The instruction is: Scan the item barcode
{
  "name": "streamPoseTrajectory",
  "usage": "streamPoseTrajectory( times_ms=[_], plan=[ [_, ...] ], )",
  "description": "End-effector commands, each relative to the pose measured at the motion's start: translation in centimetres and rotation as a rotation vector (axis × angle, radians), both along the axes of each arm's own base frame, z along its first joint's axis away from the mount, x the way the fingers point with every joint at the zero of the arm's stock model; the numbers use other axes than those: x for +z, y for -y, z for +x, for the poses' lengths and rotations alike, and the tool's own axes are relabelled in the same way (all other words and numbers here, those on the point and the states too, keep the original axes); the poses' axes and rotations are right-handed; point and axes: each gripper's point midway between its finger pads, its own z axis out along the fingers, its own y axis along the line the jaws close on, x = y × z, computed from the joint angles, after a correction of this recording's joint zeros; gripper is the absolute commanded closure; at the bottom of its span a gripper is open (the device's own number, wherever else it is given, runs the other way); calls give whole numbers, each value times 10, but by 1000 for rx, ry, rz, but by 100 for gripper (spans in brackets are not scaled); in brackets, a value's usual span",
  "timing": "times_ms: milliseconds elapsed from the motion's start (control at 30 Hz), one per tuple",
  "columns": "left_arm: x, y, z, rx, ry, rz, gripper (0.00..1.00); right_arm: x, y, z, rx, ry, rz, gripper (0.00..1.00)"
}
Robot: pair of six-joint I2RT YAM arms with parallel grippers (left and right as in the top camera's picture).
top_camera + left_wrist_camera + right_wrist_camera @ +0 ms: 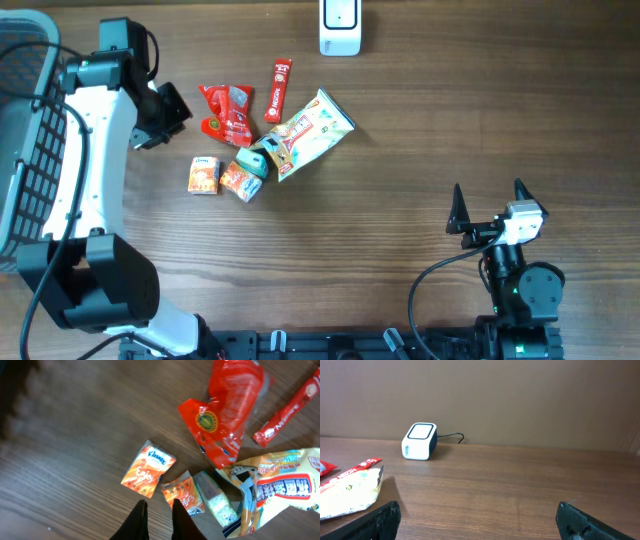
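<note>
Tissue pack (148, 469) lies just ahead of the left tool (159, 506), untouched.

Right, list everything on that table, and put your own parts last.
scanner: 1, white with dark top, far side, alone
stick sachet: 1, red, nearest the scanner
crinkled packet: 1, red, left of stick sachet
large pouch: 1, yellow and white, right of stick sachet
small box: 1, teal, against large pouch
tissue pack: 1, orange, below crinkled packet
small packet: 1, orange, right of tissue pack
basket: 1, grey, left edge
left fingers: 2, black, close together, empty
right fingers: 2, black, wide apart, empty
</note>
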Motion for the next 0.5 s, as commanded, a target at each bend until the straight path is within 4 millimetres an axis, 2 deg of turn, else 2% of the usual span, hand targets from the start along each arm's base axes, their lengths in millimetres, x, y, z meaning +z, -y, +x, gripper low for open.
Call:
streamPoseTrajectory(
  times_ms=[0, 100, 167, 200, 233, 267, 400, 467],
  plan=[
    [2, 24, 2, -147, 14, -23, 84, 1, 1, 0, -10, 7, 8, 0],
    [16, 28, -2, -156, 25, -21, 81, 1, 1, 0, -10, 7, 8, 0],
    [30, 22, -2, -133, 53, -6, 68, 1, 1, 0, -10, 7, 8, 0],
    [39, 17, -2, -121, 74, 0, 48, 1, 1, 0, -10, 7, 8, 0],
    [47, 13, -2, -99, 97, 0, 21, 1, 1, 0, -10, 7, 8, 0],
    [57, 5, -3, -59, 127, 0, 0, 1, 1, 0, -10, 7, 8, 0],
    [78, -18, -7, 66, 202, -13, 0, 1, 1, 0, -10, 7, 8, 0],
    [85, -19, -6, 78, 236, -40, 0, 1, 1, 0, -10, 7, 8, 1]
  ],
)
